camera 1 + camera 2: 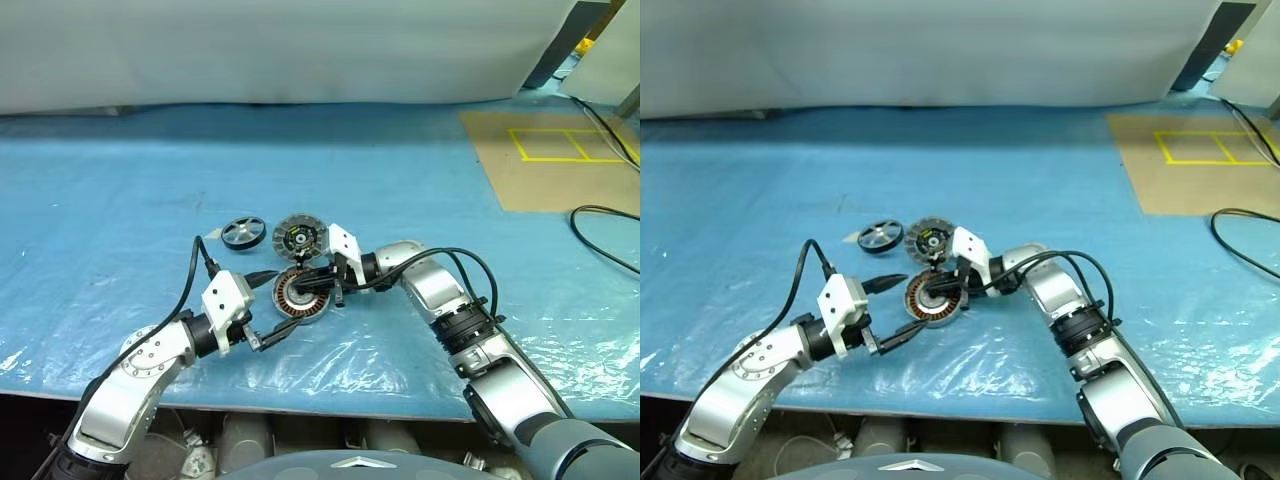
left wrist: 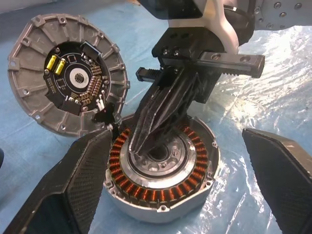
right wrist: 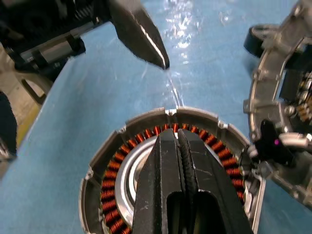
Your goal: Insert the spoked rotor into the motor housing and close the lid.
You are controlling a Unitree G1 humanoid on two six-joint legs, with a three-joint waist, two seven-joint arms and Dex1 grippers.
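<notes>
Rotor [image 1: 243, 233] lies flat beyond open left gripper [image 1: 268, 307], the nearer arm; closed, empty right gripper [image 2: 141, 146] moves above housing [image 1: 301, 295]

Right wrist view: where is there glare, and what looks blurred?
Right wrist view: glare on the blue plastic sheet past the motor housing; the shut right gripper is soft up close. Left wrist view: the open left gripper's fingers are blurred, the lid sharp.

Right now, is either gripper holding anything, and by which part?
Nothing held. Right gripper is shut, tips over the housing centre, gripping nothing. Left gripper is open beside it.
</notes>
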